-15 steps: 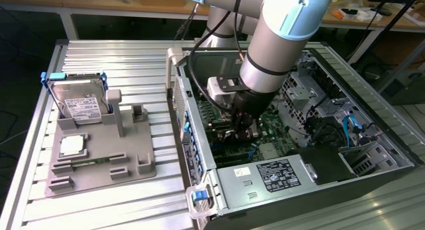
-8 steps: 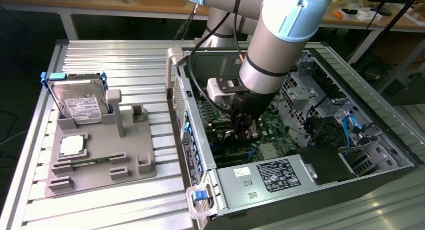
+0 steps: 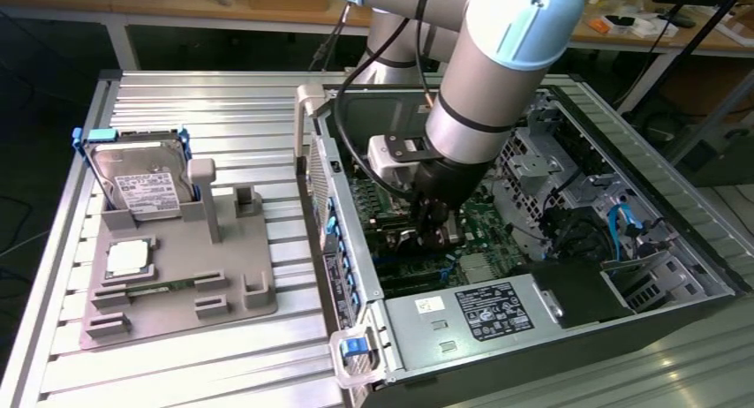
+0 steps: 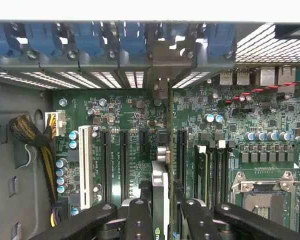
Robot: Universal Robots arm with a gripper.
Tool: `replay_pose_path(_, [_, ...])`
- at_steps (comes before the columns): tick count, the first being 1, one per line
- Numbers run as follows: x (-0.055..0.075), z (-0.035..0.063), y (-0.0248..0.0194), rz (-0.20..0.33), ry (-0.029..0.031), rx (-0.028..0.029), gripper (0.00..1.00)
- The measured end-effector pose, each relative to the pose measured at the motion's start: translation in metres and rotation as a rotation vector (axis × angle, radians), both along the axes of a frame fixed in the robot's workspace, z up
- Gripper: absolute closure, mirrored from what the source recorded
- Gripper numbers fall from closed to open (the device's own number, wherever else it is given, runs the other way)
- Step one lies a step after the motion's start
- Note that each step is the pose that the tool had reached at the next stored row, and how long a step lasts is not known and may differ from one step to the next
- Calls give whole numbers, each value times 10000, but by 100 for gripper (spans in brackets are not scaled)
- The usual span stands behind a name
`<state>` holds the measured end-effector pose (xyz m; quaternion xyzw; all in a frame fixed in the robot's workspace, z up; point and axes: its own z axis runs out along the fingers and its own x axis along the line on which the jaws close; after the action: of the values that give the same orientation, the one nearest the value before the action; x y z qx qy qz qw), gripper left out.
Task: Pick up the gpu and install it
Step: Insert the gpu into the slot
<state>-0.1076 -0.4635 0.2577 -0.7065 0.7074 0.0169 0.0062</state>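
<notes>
My gripper (image 4: pixel 162 216) is shut on the gpu (image 4: pixel 160 182), a slim card seen edge-on between the two black fingers (image 4: pixel 139 215). The card stands upright over the green motherboard (image 4: pixel 135 112), running between the dark expansion slots (image 4: pixel 124 160). Its silvery metal end (image 4: pixel 160 87) reaches the rear slot openings of the case. In the exterior view the gripper (image 3: pixel 430 234) is deep inside the open computer case (image 3: pixel 659 187), low above the board, and the arm covers most of the card.
A silver hard drive (image 3: pixel 139 189) and a square processor chip (image 3: pixel 127 260) rest on the grey fixture (image 3: pixel 177 289) at the exterior view's left. Inside the case are the power supply (image 3: pixel 495 306), a CPU socket (image 4: pixel 262 197), a white slot (image 4: pixel 85 165) and a cable bundle (image 4: pixel 35 145).
</notes>
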Motion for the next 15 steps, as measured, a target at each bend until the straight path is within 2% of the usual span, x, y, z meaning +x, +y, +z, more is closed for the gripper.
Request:
replay_pose_path(7, [-1,2,-1,1,2,9,73])
replay_pose_path(11, [-11,0,0,1,0,90,73])
replay_pose_path(15, [-43,-3,0,0,4,146,73])
